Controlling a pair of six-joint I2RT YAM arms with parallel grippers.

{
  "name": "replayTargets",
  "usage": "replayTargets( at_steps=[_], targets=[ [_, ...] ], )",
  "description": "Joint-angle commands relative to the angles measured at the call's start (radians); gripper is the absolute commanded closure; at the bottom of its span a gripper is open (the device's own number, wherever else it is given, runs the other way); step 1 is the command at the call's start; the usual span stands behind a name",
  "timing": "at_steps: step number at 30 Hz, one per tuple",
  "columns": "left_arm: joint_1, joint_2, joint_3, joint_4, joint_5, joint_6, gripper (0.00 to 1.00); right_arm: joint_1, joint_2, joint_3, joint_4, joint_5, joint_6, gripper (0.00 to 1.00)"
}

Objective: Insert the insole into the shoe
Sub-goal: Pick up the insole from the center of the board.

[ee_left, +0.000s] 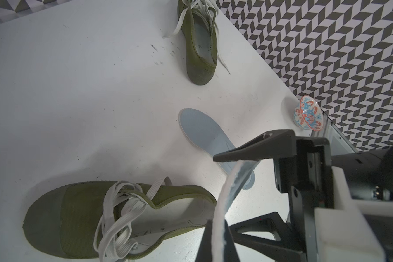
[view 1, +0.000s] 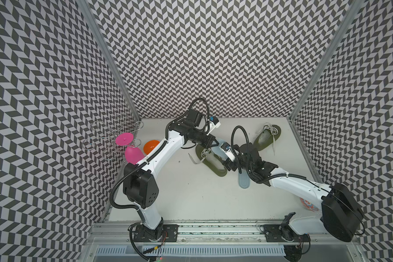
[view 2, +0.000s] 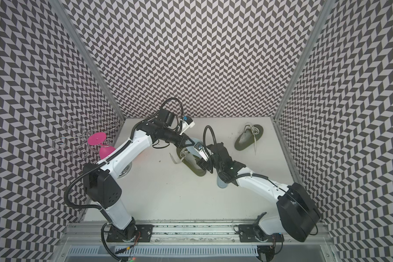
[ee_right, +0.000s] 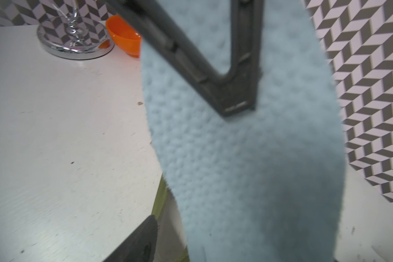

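Note:
My left gripper (view 1: 216,144) is shut on the pale blue insole (ee_left: 227,199) and holds it on edge over the olive green shoe (ee_left: 77,215) with white laces. The shoe (view 1: 211,162) lies mid-table, its opening facing up. My right gripper (ee_left: 222,192) stands open at the shoe's heel end, one finger on each side of the insole. In the right wrist view the insole (ee_right: 247,170) fills most of the picture. One of my right fingers (ee_right: 141,242) shows beside the shoe's rim (ee_right: 160,199), and the other is hidden.
A second insole (view 1: 243,181) lies flat on the table under my right arm. A second olive shoe (view 1: 267,138) sits at the back right. A patterned bowl (ee_left: 307,115) stands by the right wall. An orange bowl (view 1: 151,146) and a wire rack (view 1: 109,140) with a pink glass stand at the left.

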Motion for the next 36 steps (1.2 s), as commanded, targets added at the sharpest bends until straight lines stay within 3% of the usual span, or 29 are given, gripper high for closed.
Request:
replayTargets(
  at_steps=[1,13,15,16,17,26,36],
  targets=[
    [-0.009,-0.032,-0.02,-0.01,0.028,-0.011,1.0,0.033,0.007,-0.003,0.132,0.177,-0.039,0.19],
    [-0.005,-0.04,0.011,-0.03,0.026,-0.006,1.0,0.072,0.04,-0.048,0.225,0.295,-0.146,0.18],
    [-0.003,-0.043,0.013,-0.032,0.019,-0.007,1.0,0.071,0.05,-0.061,0.249,0.311,-0.155,0.12],
    [-0.003,-0.044,0.012,-0.033,0.02,-0.007,1.0,0.069,0.057,-0.069,0.266,0.316,-0.163,0.01],
    [-0.004,-0.046,0.012,-0.032,0.025,-0.008,1.0,0.069,0.063,-0.076,0.284,0.32,-0.17,0.0],
    [-0.004,-0.055,-0.017,-0.024,0.035,-0.001,1.0,0.064,0.076,-0.105,0.447,0.317,-0.182,0.01],
    [-0.015,-0.073,-0.031,-0.023,-0.003,0.062,1.0,0.02,0.016,-0.094,0.354,0.111,-0.138,0.16]
  ],
)
